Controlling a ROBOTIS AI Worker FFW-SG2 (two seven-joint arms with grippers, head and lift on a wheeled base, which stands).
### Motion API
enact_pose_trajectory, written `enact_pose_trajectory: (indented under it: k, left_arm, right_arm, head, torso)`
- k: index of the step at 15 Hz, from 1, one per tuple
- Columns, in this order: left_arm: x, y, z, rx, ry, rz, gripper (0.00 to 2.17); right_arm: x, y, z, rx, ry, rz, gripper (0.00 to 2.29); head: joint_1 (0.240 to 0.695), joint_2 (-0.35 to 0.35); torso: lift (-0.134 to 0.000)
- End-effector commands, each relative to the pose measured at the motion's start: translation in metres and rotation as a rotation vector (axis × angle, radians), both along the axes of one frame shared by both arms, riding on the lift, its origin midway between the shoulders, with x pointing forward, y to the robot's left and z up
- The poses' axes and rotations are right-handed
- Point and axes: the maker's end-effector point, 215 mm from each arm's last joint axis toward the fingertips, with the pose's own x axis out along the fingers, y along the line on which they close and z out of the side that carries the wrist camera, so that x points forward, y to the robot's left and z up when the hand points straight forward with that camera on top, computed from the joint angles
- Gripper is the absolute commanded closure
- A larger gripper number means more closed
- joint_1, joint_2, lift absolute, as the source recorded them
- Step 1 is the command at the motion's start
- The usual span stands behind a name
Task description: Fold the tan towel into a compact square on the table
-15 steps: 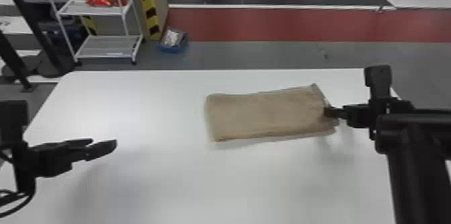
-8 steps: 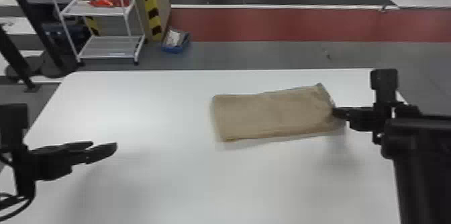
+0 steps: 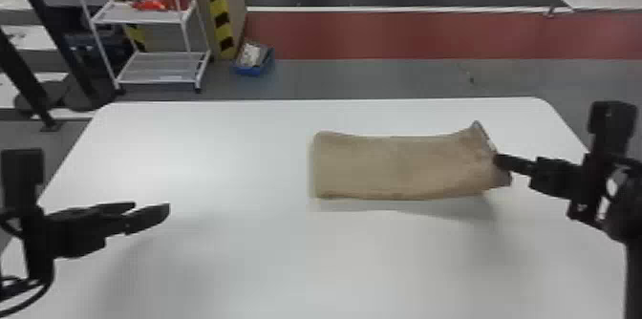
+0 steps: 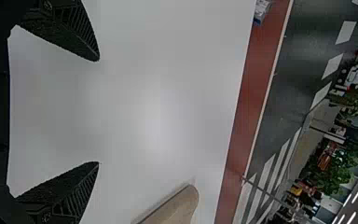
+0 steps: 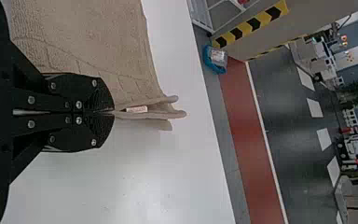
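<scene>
The tan towel (image 3: 401,167) lies on the white tabletop (image 3: 229,160), right of centre, as an elongated, layered rectangle with its long axis running side to side. Its right end is raised above the tabletop, with a shadow beneath it; the left end lies flat.

Right tool (image 3: 498,161): closed, clamped on the right end of the tan towel. In the right wrist view, the fingertips of the right tool (image 5: 114,113) meet on the cloth; layered edges project beyond them, with a small pale label (image 5: 136,109) between the layers.

Left tool (image 3: 152,207): positioned above the left side of the tabletop, well apart from the tan towel. In the left wrist view, the fingers of the left tool (image 4: 99,111) are spread wide and hold nothing
</scene>
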Motion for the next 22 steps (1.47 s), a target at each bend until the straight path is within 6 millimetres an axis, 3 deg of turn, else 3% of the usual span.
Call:
enact_pose_trajectory:
  k: [1,3,6,10,16,20,22]
  left_arm:
    - [0.000,-0.004,0.001,0.001,0.000,-0.006,0.09]
    - [0.001,-0.007,0.003,0.001,-0.006,-0.011,0.09]
    - [0.000,-0.008,0.004,0.003,-0.006,-0.011,0.09]
    - [-0.002,-0.010,0.002,0.001,0.006,-0.011,0.09]
    - [-0.007,-0.005,0.000,0.009,0.015,-0.002,0.09]
    - [-0.009,0.001,-0.001,0.010,0.017,0.005,0.09]
    - [-0.011,0.000,-0.003,0.006,0.020,0.003,0.09]
  right_arm:
    - [-0.021,-0.014,0.008,0.076,0.002,-0.048,1.74]
    - [-0.030,-0.026,0.019,0.138,-0.008,-0.077,1.74]
    - [-0.035,-0.066,0.055,0.176,-0.070,-0.137,1.74]
    - [-0.025,-0.047,0.077,0.235,-0.120,-0.100,1.74]
    - [0.001,0.046,0.102,0.203,-0.143,0.088,1.74]
    - [-0.012,0.122,0.112,0.155,-0.132,0.248,1.74]
    - [-0.025,0.157,0.102,0.118,-0.107,0.318,1.74]
  head:
    - [0.695,0.000]
    - [0.695,-0.013]
    - [0.695,-0.050]
    - [0.695,-0.081]
    - [0.695,-0.021]
    - [0.695,0.060]
    - [0.695,0.115]
  torso:
    - [-0.123]
    - [-0.123]
    - [-0.123]
    - [-0.123]
    - [-0.123]
    - [-0.123]
    - [-0.123]
